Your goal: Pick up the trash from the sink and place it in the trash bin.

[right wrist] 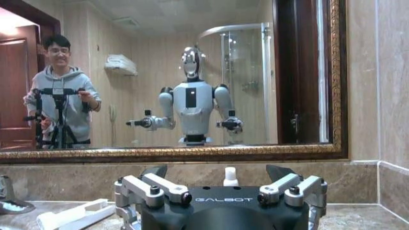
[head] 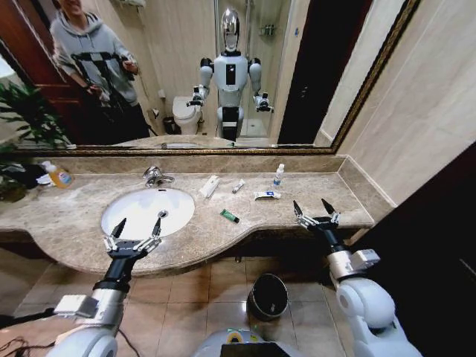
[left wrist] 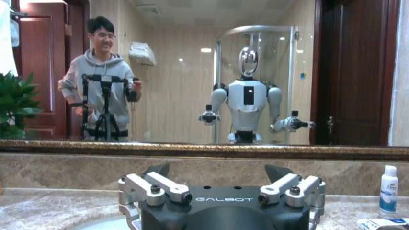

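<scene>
- The left claw (head: pixel 138 227) hovers over the front rim of the sink (head: pixel 123 216), its two fingers spread wide and holding nothing.
- The right claw (head: pixel 315 209) hovers over the right end of the table (head: pixel 67 223), well to the right of the sink, fingers spread wide and empty.
- The table is beige marble with a curved front edge. The sink is a white oval basin sunk into it, with a chrome faucet (head: pixel 156 177) at its back rim.
- A large mirror (head: pixel 297 74) with a gilded frame runs along the wall behind the sink; beige tiled walls stand to the right.
- The floor is brown tile. The trash bin (head: pixel 268 296), a small dark round bucket, stands on it below the table's front edge, right of the sink.
- All the trash lies on the table right of the sink, between the two claws.
- A flat white packet (head: pixel 210 186) lies just right of the faucet, with a small whitish tube (head: pixel 238 186) beside it.
- A green tube (head: pixel 229 216) lies nearer the front edge, just right of the sink.
- A white-and-blue tube (head: pixel 266 195) lies farther right, and a small white bottle (head: pixel 278 175) stands upright behind it.
- A bottle with an orange-yellow label (head: pixel 58 175) sits far left of the sink, by a green plant (head: pixel 26 115).
</scene>
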Robot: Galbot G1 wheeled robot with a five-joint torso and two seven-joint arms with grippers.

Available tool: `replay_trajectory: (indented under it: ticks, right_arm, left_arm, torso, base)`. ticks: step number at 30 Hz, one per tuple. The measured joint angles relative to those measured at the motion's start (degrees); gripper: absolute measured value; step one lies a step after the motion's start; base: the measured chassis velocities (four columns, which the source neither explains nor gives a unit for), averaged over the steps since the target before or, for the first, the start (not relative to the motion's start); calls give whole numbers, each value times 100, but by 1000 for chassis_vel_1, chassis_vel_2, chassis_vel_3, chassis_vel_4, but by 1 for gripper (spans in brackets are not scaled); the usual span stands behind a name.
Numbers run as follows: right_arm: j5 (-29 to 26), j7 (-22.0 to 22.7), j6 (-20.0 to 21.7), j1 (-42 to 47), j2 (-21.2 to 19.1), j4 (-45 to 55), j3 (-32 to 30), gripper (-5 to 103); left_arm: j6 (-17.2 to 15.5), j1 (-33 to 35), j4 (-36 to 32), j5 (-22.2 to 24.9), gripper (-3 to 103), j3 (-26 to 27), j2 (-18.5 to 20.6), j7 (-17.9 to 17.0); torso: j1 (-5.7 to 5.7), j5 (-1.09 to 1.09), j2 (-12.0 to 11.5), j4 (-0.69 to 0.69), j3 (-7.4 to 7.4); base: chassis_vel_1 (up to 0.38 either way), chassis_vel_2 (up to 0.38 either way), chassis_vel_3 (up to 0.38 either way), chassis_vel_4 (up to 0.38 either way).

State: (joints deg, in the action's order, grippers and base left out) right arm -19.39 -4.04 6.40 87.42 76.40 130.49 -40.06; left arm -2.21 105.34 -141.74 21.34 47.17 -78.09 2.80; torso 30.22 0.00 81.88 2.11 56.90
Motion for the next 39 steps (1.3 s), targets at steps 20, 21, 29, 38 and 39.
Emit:
replay_trajectory:
  ticks: [20,21,29,38,39]
  right_arm:
    - [953,-75,-357,-493,-374,-887,192,100]
    - [1143,-85,-448,-639,-491,-1084,253,100]
    - [1505,-102,-549,-1397,-1043,-1981,814,100]
    - [1368,-102,-48,-2543,-1500,-2790,1811,100]
    - [1371,-79,11,-2761,-1525,-2959,2042,100]
  left_arm:
    - [0,0,0,0,100,0,0,0]
    - [0,0,0,0,100,0,0,0]
    - [0,0,0,0,100,0,0,0]
    - [0,0,0,0,100,0,0,0]
    - [0,0,0,0,100,0,0,0]
  torso:
    - [0,1,0,0,0]
    - [0,0,0,0,0]
    - [1,2,0,0,1]
    - [1,1,0,0,1]
    - [1,-1,0,1,1]
  base:
    - [0,0,0,0]
    - [0,0,0,0]
    - [0,0,0,0]
    - [0,0,0,0]
    - [0,0,0,0]
